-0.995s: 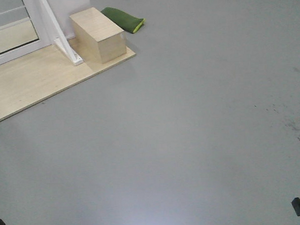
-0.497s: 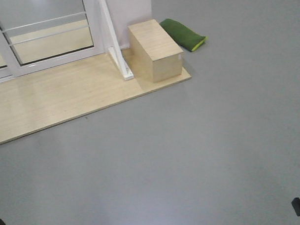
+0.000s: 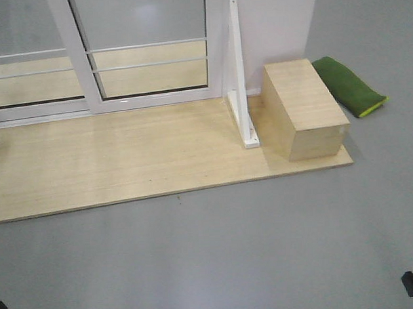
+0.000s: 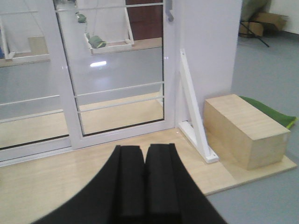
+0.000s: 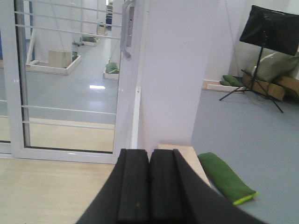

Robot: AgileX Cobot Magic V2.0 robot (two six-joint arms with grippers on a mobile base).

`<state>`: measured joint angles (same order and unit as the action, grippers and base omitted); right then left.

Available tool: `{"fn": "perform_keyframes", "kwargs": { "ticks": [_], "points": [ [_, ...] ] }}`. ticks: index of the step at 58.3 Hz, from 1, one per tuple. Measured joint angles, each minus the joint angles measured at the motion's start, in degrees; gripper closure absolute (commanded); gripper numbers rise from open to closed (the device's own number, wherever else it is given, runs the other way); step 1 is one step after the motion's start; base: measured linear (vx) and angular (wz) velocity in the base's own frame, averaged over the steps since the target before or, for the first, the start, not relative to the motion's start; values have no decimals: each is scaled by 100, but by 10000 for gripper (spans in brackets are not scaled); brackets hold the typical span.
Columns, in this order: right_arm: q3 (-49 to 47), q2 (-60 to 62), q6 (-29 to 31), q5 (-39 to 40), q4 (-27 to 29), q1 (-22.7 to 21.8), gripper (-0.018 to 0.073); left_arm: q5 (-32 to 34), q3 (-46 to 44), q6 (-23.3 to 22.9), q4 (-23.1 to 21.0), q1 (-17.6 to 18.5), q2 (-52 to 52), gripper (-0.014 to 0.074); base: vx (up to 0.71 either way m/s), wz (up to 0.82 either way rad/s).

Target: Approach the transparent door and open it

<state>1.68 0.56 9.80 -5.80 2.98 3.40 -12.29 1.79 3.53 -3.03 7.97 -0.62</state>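
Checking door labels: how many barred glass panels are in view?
2. The transparent door, carrying the handle, stands beside the white wall; another panel lies to its left. More may be cut off.

White-framed transparent door [image 3: 149, 61], grey handle [image 5: 125, 35]; pale wood box [image 3: 305, 110]; green cushion [image 3: 347, 87], yellow edge; grey floor [image 3: 230, 248].

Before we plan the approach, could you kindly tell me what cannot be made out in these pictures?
- Handle: left wrist view, cut by the top edge; front view, out of frame.
- Transparent door top: cut off in every view.
- Wooden platform, near part: wrist views, behind the shut left gripper and right gripper.
- Green cushion: left wrist view, partly behind the wooden box.
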Motion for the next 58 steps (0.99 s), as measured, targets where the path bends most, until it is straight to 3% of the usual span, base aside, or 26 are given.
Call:
{"fn": "perform_keyframes", "kwargs": {
  "ticks": [20,58],
  "points": [
    [0,0,0,0,0,0,561,0,0,0,0,0,0,594,56,28],
    [0,0,0,-5,0,0,561,0,0,0,0,0,0,594,50,6]
  ]
}}
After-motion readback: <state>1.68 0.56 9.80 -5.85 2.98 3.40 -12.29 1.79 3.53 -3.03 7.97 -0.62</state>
